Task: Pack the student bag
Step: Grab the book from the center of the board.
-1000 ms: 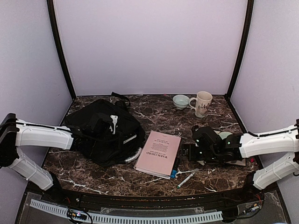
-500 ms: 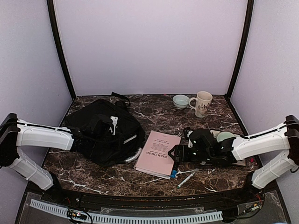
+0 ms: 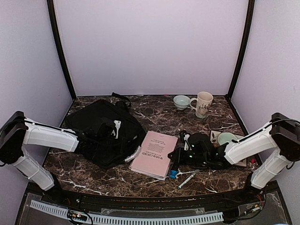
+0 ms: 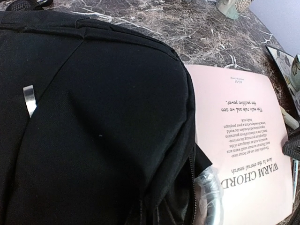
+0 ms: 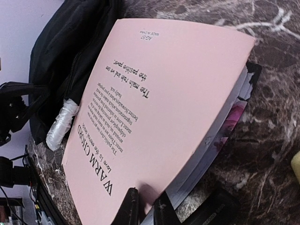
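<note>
The student bag point(image 3: 101, 127) lies black and bulky at the left of the table and fills the left wrist view point(image 4: 93, 117). Its zipped mouth point(image 4: 191, 187) gapes beside a plastic-wrapped ring point(image 4: 212, 187). My left gripper point(image 3: 99, 137) is sunk in the bag's fabric. Its fingers are hidden, and the cloth bunches towards them. A pink book point(image 3: 154, 153) titled "WARM CHORD" lies right of the bag. My right gripper point(image 5: 146, 207) is shut on the near edge of the pink cover point(image 5: 154, 103), which bows up off the pages.
A mug point(image 3: 203, 103) and a small bowl point(image 3: 181, 101) stand at the back right. A marker point(image 3: 187, 179) and a small blue thing point(image 3: 173, 174) lie near the front edge by the book. A dark tray point(image 3: 236, 163) with a pale green dish point(image 3: 227, 138) lies under the right arm.
My right gripper moved left to the book's right edge and shut on its cover. The book slid slightly left towards the bag. The left arm shifted a little right.
</note>
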